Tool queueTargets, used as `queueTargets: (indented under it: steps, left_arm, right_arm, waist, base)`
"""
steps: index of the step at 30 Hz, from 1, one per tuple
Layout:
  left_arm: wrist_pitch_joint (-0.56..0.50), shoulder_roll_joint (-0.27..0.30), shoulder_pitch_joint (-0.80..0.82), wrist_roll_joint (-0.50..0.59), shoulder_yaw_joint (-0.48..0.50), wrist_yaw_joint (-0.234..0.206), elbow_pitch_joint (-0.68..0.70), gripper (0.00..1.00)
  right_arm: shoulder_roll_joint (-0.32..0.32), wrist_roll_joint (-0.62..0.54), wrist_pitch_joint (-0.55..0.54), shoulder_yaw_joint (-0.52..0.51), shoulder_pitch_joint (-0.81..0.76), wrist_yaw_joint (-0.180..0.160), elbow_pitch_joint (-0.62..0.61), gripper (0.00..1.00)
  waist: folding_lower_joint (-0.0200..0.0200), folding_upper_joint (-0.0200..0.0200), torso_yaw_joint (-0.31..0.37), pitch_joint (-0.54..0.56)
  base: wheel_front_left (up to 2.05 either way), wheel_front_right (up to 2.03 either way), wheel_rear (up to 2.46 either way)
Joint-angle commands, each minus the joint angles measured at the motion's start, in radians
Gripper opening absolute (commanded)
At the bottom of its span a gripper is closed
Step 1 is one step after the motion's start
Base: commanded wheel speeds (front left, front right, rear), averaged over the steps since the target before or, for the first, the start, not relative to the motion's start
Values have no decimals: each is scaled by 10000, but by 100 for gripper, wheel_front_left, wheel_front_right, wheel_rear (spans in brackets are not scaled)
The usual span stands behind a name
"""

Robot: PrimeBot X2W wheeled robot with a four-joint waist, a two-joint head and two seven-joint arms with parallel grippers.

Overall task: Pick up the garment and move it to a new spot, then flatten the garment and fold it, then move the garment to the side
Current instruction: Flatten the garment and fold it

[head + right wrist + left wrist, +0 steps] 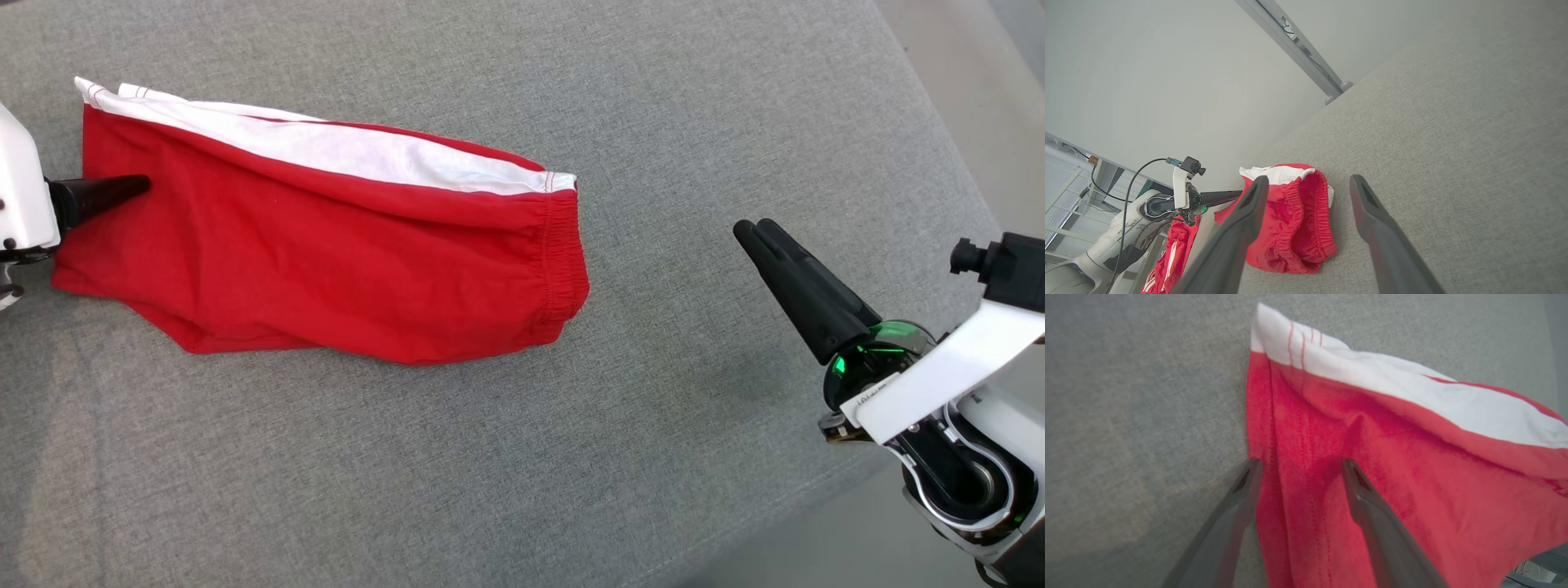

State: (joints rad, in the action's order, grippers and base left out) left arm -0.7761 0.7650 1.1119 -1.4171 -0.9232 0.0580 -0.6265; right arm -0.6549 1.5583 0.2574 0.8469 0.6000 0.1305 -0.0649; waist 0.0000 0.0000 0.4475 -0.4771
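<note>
Left tool (1300, 467) stands spread, straddling the leg hem (1259, 416) of the red-and-white garment (326, 253) lying on the grey cushion (571, 457); best pinch every layer before lifting. Right tool (758, 232), also spread, hangs well apart; it probably belongs at the waistband (563, 253).

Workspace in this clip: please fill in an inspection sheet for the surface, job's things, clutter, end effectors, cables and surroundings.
Surface: grey woven cushion, smooth.
Job's things: red shorts with a white side stripe, lying fairly flat, elastic waistband toward the robot's right.
Clutter: second red striped garment low beside the left arm, apparently off the cushion.
End effectors: left end effector open, at the shorts' hem end, one finger over the cloth; right end effector open, over the cushion, apart from the shorts.
Cables: black cable looping along the left arm.
Surroundings: pale wall, grey metal rail, pale floor.
</note>
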Motion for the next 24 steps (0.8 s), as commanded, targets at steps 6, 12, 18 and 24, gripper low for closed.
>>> queueTargets:
  steps: [6,12,18,24]
  left_arm:
    - [232,174,241,976,-474,-35,-336,100]
    - [-330,-270,34,299,-357,245,-310,100]
    - [-803,-445,-30,-200,-268,382,119,100]
    - [-721,-414,-12,-182,-223,337,310,26]
  right_arm:
    - [50,-143,90,-231,-244,6,-48,100]
    - [96,-208,90,-223,-254,6,-7,100]
    - [123,-208,75,-169,-166,6,27,100]
    - [211,-206,50,-99,-57,6,85,100]
  waist:
    - [0,0,-100,-83]
    - [0,0,-240,-91]
    - [0,0,-300,-133]
    - [0,0,-262,-163]
  base:
    - [0,0,0]
    - [0,0,0]
    - [0,0,0]
    - [0,0,0]
